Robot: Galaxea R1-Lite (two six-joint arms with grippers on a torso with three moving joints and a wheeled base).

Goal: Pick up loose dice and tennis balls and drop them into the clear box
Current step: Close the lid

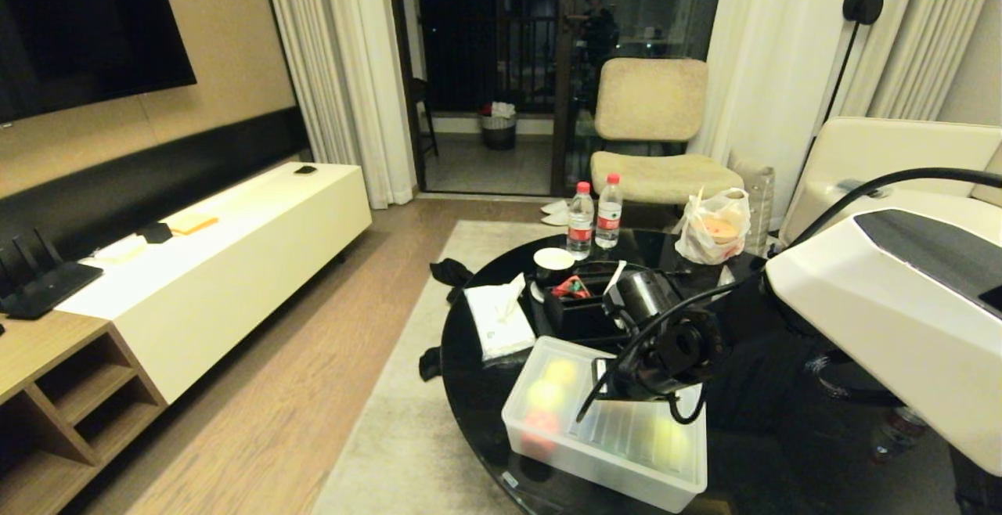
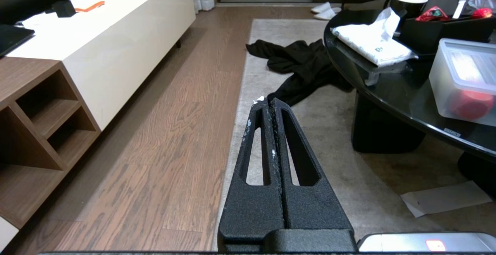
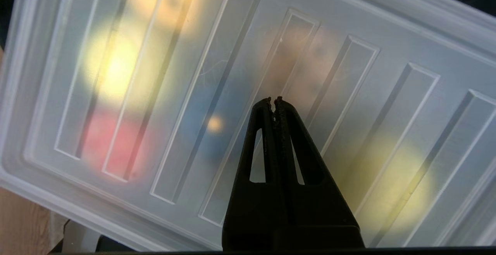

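Note:
The clear box stands on the near side of the round black table with its ribbed lid on. Through the lid show blurred yellow-green tennis balls and tan dice with dark pips. My right gripper hangs just above the middle of the lid, shut and holding nothing; in the head view it points down over the box. My left gripper is parked low beside the table, shut and empty, pointing over the rug.
Inside the box also lie a red piece and a blue piece. Behind the box are a black organiser, a tissue pack, a mug, two water bottles and a plastic bag. Black cloth lies on the rug.

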